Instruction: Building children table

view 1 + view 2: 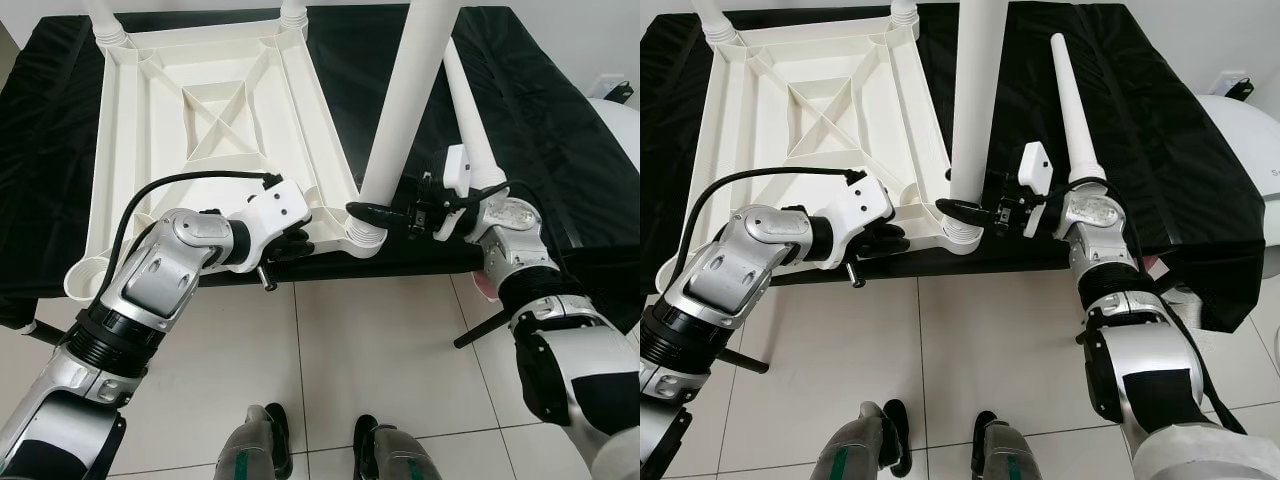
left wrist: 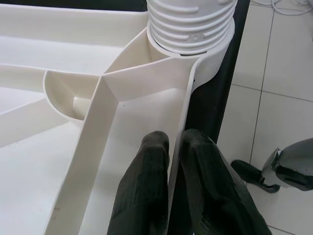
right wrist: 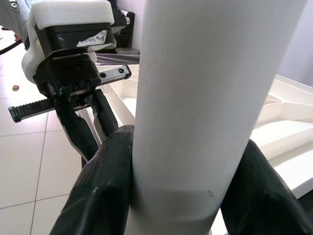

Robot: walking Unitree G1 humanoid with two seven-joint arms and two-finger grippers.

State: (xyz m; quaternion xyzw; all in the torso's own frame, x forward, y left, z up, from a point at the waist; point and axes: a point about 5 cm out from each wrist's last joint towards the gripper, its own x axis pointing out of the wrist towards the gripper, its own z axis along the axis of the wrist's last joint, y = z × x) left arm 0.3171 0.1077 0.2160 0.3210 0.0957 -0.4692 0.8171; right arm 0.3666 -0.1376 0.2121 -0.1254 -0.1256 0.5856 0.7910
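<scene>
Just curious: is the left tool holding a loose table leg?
No, the left tool pinches the white tabletop's rim; the right tool grips the leg.

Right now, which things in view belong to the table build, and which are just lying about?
In the job:
- upturned white tabletop, its near rim pinched by the left gripper
- upright white leg in the near corner socket, clamped by the right gripper
- spare white leg lying on the cloth

Lying about:
- black cloth
- dark rod on the floor
</scene>
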